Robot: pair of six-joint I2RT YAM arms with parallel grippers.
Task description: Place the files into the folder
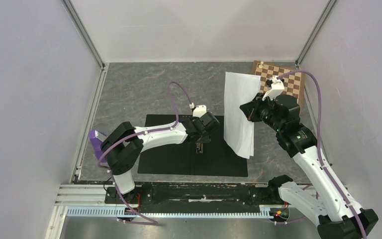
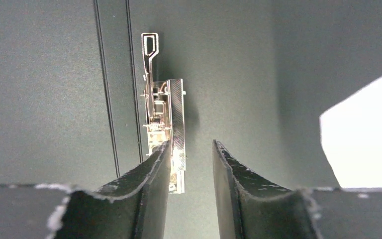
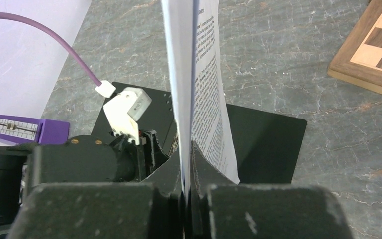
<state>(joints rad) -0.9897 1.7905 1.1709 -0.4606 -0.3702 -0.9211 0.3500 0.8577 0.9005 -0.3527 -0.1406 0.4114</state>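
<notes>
The folder [image 1: 169, 154] lies open on the table, black inner faces up, with its metal clip [image 2: 163, 112] along the spine. My left gripper [image 2: 190, 149] hovers just over the clip's near end, open, with nothing between its fingers. Its left finger [image 2: 151, 172] overlaps the clip's lower end. My right gripper [image 3: 185, 149] is shut on the right edge of the files [image 3: 181, 59], white sheets with printed text on one side. The files [image 1: 238, 112] are held upright above the folder's right edge [image 3: 268, 144]. A corner of them shows white [image 2: 363, 134] in the left wrist view.
A wooden chessboard [image 1: 284, 79] lies at the back right, behind the right arm. A purple object [image 1: 95, 142] sits by the left wall. Grey walls enclose the table on three sides. A purple cable [image 1: 179, 97] loops above the left arm.
</notes>
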